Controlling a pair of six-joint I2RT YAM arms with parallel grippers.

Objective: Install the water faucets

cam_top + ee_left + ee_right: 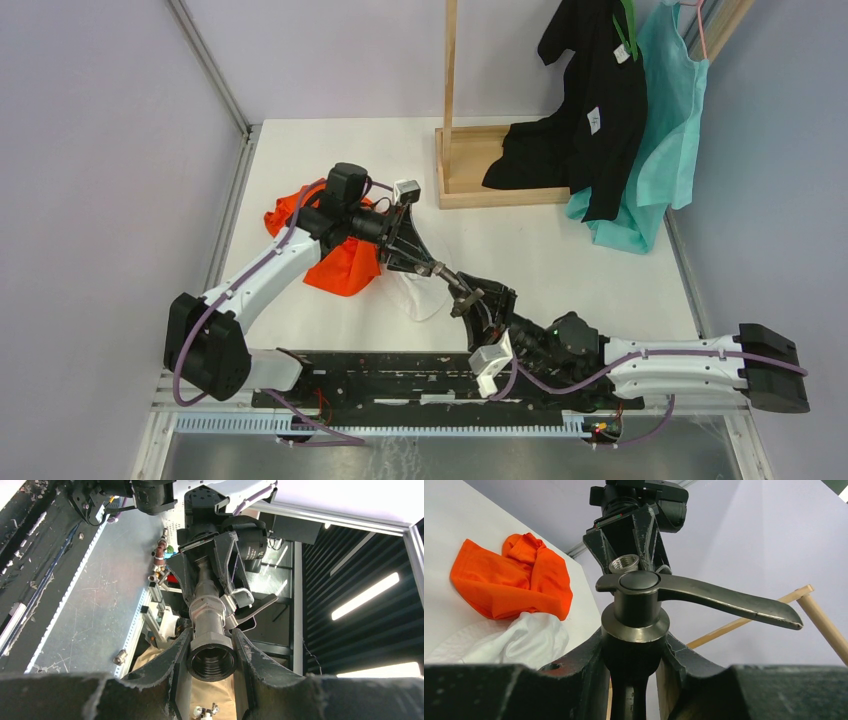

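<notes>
Your left gripper [212, 645] is clamped on the threaded fitting [206, 616], and your right gripper [634, 647] on the lever-handled valve body [636, 612]. Both faucet parts [452, 285] hang in the air just right of the orange cloth [345, 268]. Hold their axes in line and turn slowly; whether the threads have caught, I cannot tell.

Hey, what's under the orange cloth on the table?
A white cloth sticks out from under one edge of the orange cloth. How far it runs beneath, and whether anything else lies there, cannot be seen: the orange cloth covers it.
</notes>
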